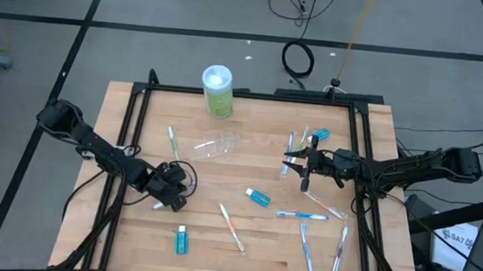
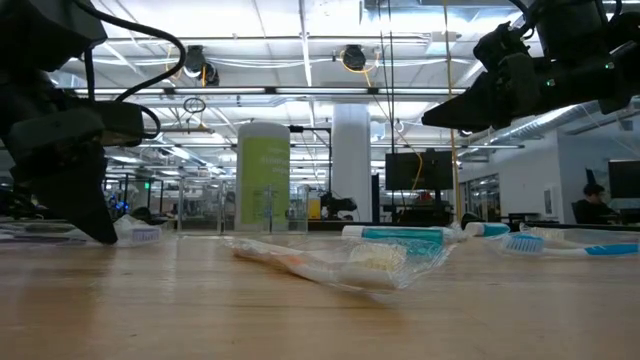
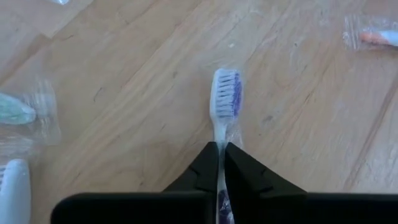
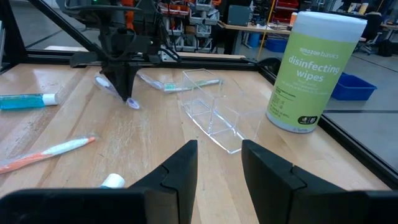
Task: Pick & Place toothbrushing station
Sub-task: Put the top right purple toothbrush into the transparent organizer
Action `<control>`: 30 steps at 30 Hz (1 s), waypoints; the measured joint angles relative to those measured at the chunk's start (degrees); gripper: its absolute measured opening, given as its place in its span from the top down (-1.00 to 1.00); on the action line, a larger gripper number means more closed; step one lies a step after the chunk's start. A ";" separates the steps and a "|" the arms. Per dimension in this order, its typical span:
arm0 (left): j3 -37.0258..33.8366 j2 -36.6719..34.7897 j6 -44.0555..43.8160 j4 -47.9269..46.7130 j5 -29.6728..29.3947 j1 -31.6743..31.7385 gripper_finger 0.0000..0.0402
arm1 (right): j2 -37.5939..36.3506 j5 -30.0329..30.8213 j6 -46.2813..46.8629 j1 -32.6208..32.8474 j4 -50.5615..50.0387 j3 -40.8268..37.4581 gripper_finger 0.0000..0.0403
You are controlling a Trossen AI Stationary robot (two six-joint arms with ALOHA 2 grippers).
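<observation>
My left gripper [image 1: 172, 200] is at the table's left, near the front, shut on a clear-wrapped toothbrush with purple bristles [image 3: 227, 93]. It also shows in the right wrist view [image 4: 127, 93]. My right gripper [image 4: 219, 163] is open and empty, raised over the table's right half [image 1: 290, 164], and points at the clear plastic holder [image 1: 219, 145]. The holder stands upright. Several toothbrushes lie flat on the table, such as a blue one [image 1: 302, 215] and an orange one [image 1: 232, 227]. Blue white-capped tubes lie at the middle [image 1: 258, 197], front left [image 1: 181, 239] and right rear [image 1: 322, 136]. My left gripper pinches the toothbrush's neck [image 3: 219, 146] between its two fingers, just behind the bristle head. The fingers slant down from above and lie along the brush. The head sticks out beyond the fingertips, low over the wood; whether it touches the table I cannot tell.
A tall green wipes container with a white lid [image 1: 217, 89] stands at the table's far edge, behind the holder. A black frame [image 1: 254, 95] runs around the tabletop. More toothbrushes lie at the front right [image 1: 306, 249] and at the left of the holder [image 1: 173, 141].
</observation>
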 joint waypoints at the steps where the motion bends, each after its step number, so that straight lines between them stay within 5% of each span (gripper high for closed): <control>1: 0.00 -0.01 -0.37 0.04 -0.06 0.00 0.96 | 0.00 0.00 0.01 -0.01 0.00 0.00 0.42; 30: -0.04 -0.27 9.96 5.80 -7.68 0.04 0.99 | 0.00 0.02 -0.11 0.00 0.00 0.00 0.42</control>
